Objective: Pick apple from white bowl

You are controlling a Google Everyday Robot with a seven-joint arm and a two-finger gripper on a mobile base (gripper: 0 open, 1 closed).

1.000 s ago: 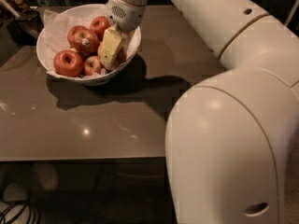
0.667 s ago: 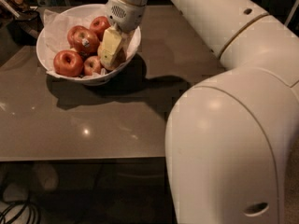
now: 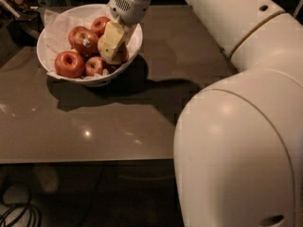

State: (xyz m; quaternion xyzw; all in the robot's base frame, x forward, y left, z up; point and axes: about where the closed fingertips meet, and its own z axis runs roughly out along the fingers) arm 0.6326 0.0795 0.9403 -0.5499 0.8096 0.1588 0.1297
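Note:
The white bowl (image 3: pixel 43 51), lined with crumpled white paper, stands at the back left of the table. It holds several apples. The apple (image 3: pixel 123 56) lies at the bowl's right side and is mostly hidden; only a pale, reddish edge shows. My gripper (image 3: pixel 112 41) reaches down into the bowl from above and sits right over and against this apple. Deep red apples lie at the front left (image 3: pixel 69 64) and front middle (image 3: pixel 94 65). A red apple with a small sticker (image 3: pixel 85 39) lies left of the gripper.
The bowl stands on a dark brown table (image 3: pixel 142 117). My large white arm (image 3: pixel 236 126) fills the right half of the view. Dark clutter (image 3: pixel 19 8) lies beyond the table's back left corner. Cables (image 3: pixel 14 212) lie on the floor below.

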